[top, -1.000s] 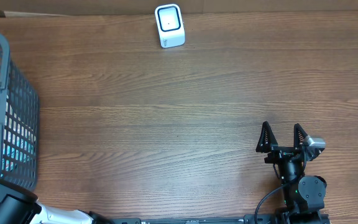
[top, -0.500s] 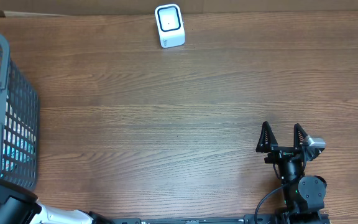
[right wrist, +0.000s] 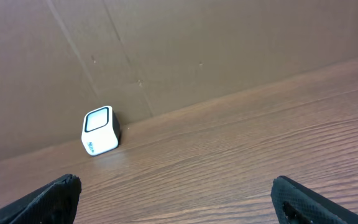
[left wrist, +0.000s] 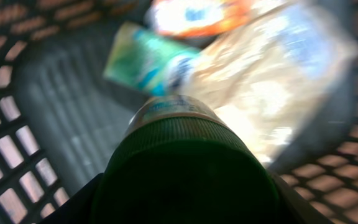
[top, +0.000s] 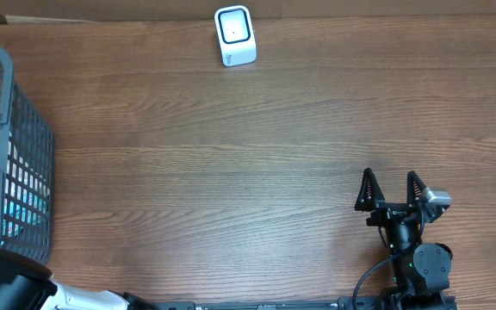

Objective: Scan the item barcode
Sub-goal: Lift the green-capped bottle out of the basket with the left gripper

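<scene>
While the right gripper [top: 391, 175] is held at 4 o'clock above the table [top: 231, 172] with its two fingers wide apart and nothing between them, the left arm [top: 7, 288] is down in the basket [top: 5, 69] at 9 o'clock. Seen from the left wrist, a bottle [left wrist: 179, 168] with a dark green cap fills the 6 o'clock part of the view, very close and blurry. It is inside the basket. Behind it, a green and white packet [left wrist: 145, 62] is at 11 o'clock, an orange packet [left wrist: 197, 12] is at 12 o'clock, and a clear bag [left wrist: 272, 81] is at 2 o'clock. The left gripper seems to be right at the bottle, with its fingers clamped on it. The white scanner [top: 234, 35] stands at 12 o'clock on the table, well apart from the basket.
</scene>
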{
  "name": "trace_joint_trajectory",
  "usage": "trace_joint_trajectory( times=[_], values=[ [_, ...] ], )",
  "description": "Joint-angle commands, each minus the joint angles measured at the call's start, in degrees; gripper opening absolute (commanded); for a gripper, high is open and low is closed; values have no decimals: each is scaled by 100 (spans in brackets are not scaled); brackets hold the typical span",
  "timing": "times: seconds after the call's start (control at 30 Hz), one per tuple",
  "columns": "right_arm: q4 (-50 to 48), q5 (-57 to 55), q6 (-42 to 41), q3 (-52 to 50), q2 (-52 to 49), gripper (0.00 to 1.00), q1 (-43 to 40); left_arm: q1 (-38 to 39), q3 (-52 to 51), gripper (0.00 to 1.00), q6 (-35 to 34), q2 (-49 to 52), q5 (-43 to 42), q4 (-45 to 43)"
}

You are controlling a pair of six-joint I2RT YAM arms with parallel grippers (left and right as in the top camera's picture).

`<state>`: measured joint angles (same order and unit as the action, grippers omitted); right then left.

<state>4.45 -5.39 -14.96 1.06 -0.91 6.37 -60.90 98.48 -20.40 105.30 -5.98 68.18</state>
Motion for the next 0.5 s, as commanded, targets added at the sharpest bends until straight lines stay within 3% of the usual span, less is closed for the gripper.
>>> trace_joint_trajectory(
  times=[0.0,0.23,0.47],
  values=[
    [-28,-57,22,-57,20,100,-7,-20,1115,15,44,-11,-1281,258],
    [-31,-57,22,-57,20,100,-7,310,2892,4,-448,-17,-3488,428],
    [-31,-57,22,-57,20,100,-7,1576,4054,5,-446,-229,-3692,417]
  ],
)
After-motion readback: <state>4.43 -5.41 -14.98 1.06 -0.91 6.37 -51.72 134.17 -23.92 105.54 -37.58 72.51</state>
